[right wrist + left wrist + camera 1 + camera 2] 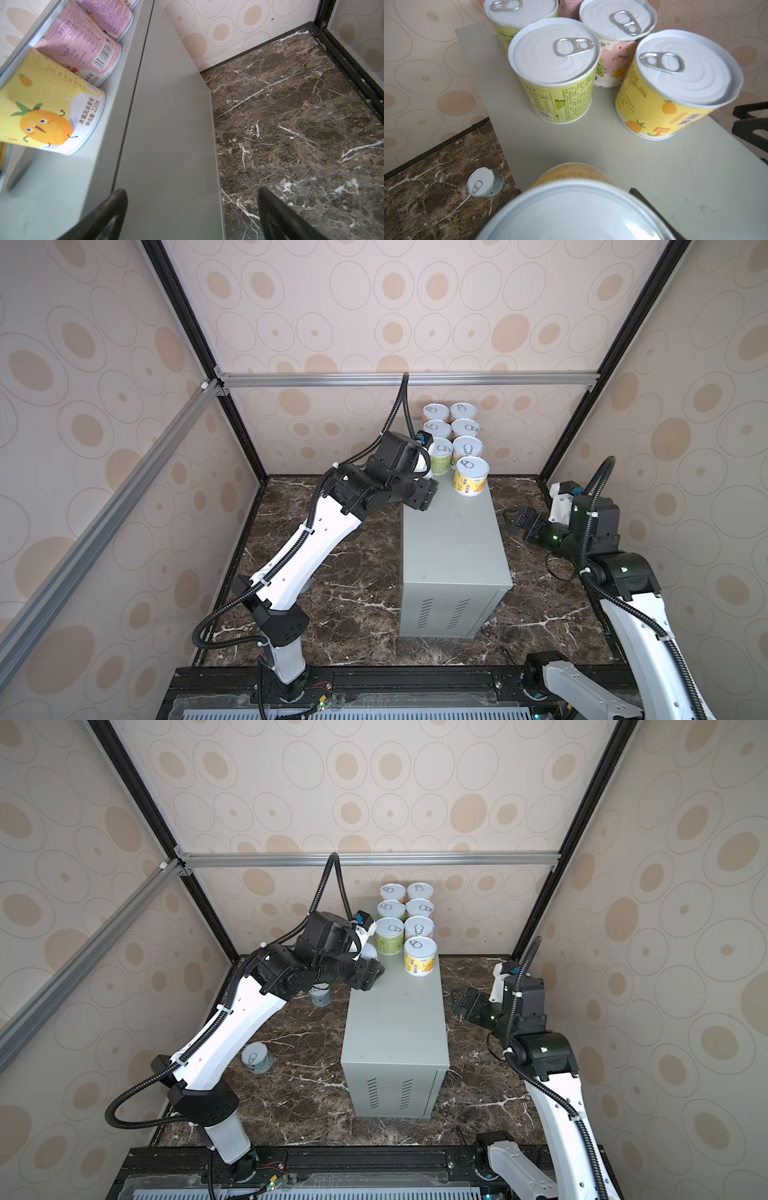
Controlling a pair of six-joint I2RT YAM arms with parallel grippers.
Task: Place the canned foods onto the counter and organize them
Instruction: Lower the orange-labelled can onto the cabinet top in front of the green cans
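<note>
Several canned foods stand in two rows at the far end of the counter [453, 543] [395, 1027], a tall grey metal box. The nearest are a yellow can [471, 477] [675, 87] and a green can [441, 456] [556, 68]. My left gripper [430, 483] [574, 207] is shut on an orange-labelled can [577, 214] [369, 950], held over the counter's left edge just in front of the green can. My right gripper [513, 519] [191, 216] hangs open and holds nothing beside the counter's right side.
Two pale blue cans stand on the dark marble surface left of the counter, one [257, 1057] beside my left arm and one [321, 996] [485, 185] under my left wrist. Patterned walls and black frame posts enclose the space.
</note>
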